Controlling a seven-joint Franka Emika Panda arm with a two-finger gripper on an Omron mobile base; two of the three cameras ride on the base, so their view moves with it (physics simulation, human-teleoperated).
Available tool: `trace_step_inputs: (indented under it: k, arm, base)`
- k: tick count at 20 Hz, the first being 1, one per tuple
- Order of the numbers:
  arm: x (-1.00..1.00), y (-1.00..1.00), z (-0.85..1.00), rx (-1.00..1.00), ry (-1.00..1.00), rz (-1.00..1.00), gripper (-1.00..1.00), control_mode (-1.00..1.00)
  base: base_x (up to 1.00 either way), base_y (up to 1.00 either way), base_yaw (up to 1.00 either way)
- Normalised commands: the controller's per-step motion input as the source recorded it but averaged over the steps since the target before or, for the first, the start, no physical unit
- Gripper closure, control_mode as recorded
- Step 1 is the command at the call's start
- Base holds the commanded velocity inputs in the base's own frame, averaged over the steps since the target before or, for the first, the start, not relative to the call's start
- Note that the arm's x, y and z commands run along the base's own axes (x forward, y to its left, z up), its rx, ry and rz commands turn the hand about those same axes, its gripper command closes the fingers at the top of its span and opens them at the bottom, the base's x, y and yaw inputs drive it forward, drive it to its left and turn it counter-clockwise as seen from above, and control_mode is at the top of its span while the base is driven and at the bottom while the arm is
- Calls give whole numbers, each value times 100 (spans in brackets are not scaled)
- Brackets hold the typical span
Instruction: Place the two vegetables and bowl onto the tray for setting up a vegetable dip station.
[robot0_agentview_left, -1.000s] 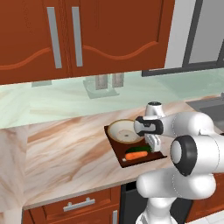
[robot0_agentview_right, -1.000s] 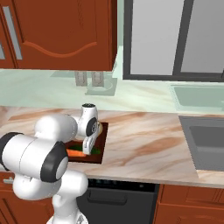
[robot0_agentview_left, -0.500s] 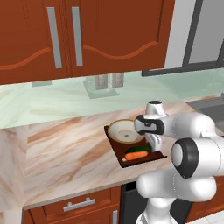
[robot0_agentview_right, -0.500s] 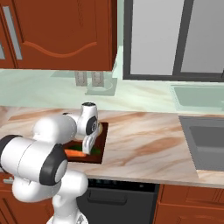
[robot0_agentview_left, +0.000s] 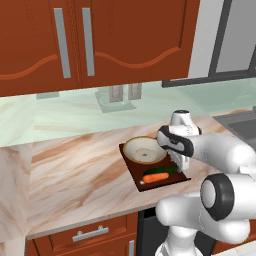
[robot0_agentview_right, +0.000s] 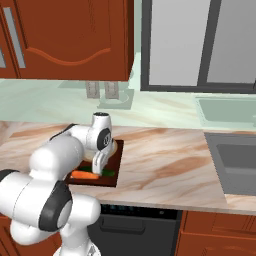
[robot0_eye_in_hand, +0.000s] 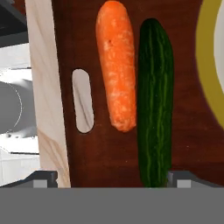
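Only the arm has moved since the earlier frames: items sit as before.
Cucumber (robot0_eye_in_hand: 154, 100): flat on tray (robot0_eye_in_hand: 109, 157), directly under gripper (robot0_eye_in_hand: 111, 177), between the spread fingertips (robot0_eye_in_hand: 43, 178); jaws wide apart, nothing held.
Carrot (robot0_eye_in_hand: 116, 65): on tray beside cucumber, parallel, nearly touching, toward the slot handle (robot0_eye_in_hand: 82, 100).
Bowl (robot0_agentview_left: 144, 150): on tray past the cucumber, away from the slot.
Counter (robot0_agentview_left: 75, 175): marble, bearing the tray at its front edge.
Sink (robot0_agentview_right: 235, 165): well apart.
Arm's wrist hides part of tray in both base views.
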Motion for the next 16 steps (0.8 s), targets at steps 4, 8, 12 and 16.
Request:
trace_step_inputs:
  k: [4, 8, 12, 16]
  arm:
    - [-33, -1, 27, 0, 5, -8, -100, -100]
    - [-40, 1, 24, 3, 2, -20, -100, -100]
    - [-43, 5, 21, 5, 0, -28, -100, -100]
    - [-43, 10, 20, 6, 0, -31, -100, -100]
  base:
    - [0, 0, 0]
    - [0, 0, 0]
    - [0, 0, 0]
    - [0, 0, 0]
